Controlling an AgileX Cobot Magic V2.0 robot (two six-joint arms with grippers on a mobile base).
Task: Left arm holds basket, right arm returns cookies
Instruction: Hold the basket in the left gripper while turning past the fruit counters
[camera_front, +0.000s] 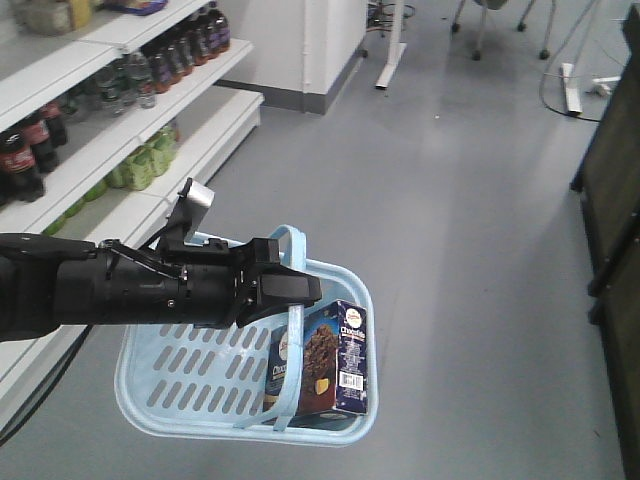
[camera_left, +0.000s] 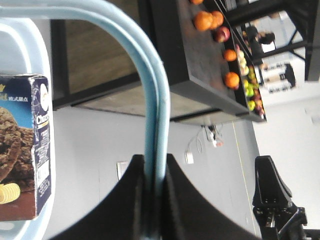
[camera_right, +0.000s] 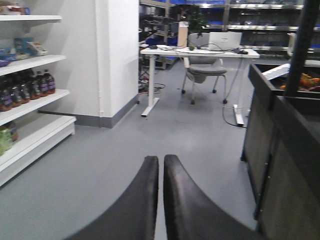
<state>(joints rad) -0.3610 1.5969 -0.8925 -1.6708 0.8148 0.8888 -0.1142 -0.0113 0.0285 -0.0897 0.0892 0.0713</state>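
The light blue basket (camera_front: 190, 385) hangs above the grey floor. My left gripper (camera_front: 298, 288) is shut on its loop handle (camera_left: 156, 100), which runs up between the black fingers (camera_left: 131, 190) in the left wrist view. The dark navy cookies carton (camera_front: 335, 360) stands upright at the basket's right end, also seen at the left edge as the cookies (camera_left: 22, 150). My right gripper (camera_right: 161, 160) does not show in the front view. In its own wrist view its fingers are together with nothing between them, pointing over bare floor, away from the basket.
White shelves (camera_front: 110, 135) with drink bottles line the left side. A dark fruit stand (camera_front: 610, 200) stands on the right, with oranges (camera_left: 210, 20) on it. A white desk (camera_right: 200, 51) and a chair stand at the back. A black arm part (camera_left: 272, 200) shows low right.
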